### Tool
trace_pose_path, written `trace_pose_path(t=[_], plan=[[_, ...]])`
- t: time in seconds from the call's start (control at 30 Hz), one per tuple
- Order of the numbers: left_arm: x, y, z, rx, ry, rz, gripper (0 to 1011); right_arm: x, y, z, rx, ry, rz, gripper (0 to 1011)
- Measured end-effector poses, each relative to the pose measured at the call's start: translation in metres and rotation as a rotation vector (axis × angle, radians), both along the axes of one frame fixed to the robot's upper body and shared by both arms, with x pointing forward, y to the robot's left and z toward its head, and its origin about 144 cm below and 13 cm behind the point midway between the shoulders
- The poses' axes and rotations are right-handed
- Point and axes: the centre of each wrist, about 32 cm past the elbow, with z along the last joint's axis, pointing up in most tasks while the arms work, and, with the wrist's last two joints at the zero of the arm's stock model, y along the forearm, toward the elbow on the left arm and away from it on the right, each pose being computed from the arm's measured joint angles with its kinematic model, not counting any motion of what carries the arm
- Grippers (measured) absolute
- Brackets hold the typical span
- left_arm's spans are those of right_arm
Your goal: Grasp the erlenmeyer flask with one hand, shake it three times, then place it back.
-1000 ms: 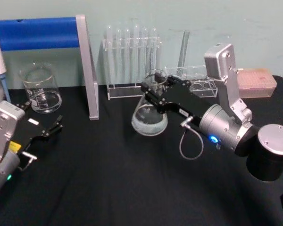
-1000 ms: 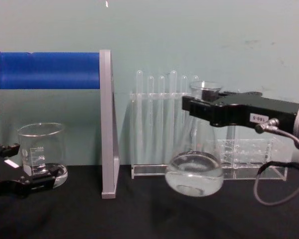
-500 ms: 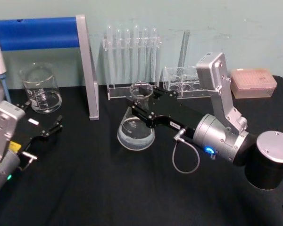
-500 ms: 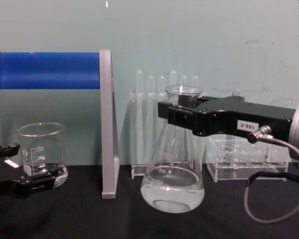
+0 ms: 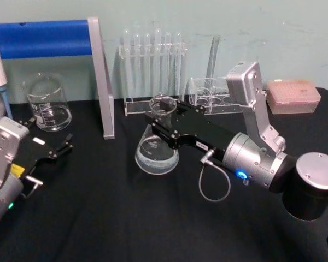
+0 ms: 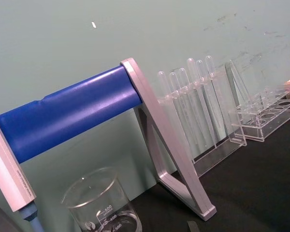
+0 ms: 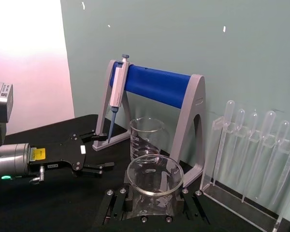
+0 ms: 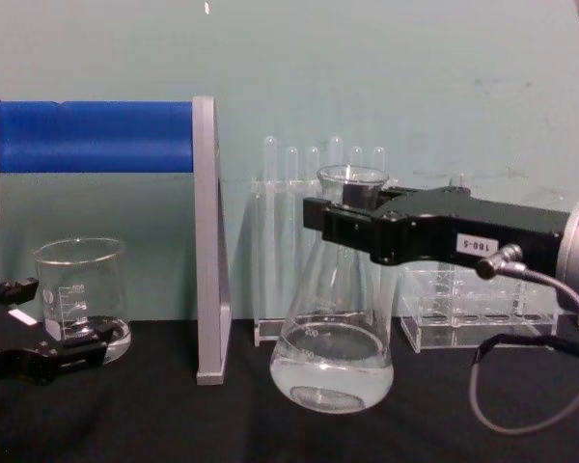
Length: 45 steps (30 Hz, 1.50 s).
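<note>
Glass against glass is the main hazard. The flask (image 5: pixel 157 148) is held close in front of the tube rack (image 5: pixel 152 65), so a wide swing toward the rack could strike the tubes. The hold is on the narrow neck only, just under the flared rim, and the liquid-filled base sits well below the grip point. A sharp shake could let the neck slip or pivot between the jaws. Liquid covers the bottom of the cone, and a steep tilt could send it up the neck. On set-down, a hard or tilted landing on the table (image 5: pixel 126 218) could chip the base or tip the flask over.

Right gripper (image 5: pixel 165 121): clamped on the flask neck, jaws only narrowly apart, one on each side of the glass. The arm reaches in from the right. The flask is upright, mid-table, to the right of the stand (image 5: pixel 103 82) leg. Its base is well clear of the table.

Left gripper (image 5: pixel 48 135): parked at the table's left, near the beaker (image 5: pixel 46 103), jaws spread, holding nothing.
</note>
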Motion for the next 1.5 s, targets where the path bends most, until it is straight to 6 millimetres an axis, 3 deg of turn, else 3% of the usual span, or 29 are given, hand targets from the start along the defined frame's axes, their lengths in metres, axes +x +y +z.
trace_pose_path(t=[0.83, 1.5], plan=[[0.000, 0.000, 0.000, 0.000, 0.000, 0.000, 1001, 0.004, 0.006, -0.039, -0.030, 0.011, -0.003, 456], [0.000, 0.000, 0.000, 0.000, 0.000, 0.000, 1001, 0.001, 0.010, -0.059, -0.024, 0.036, -0.008, 456]])
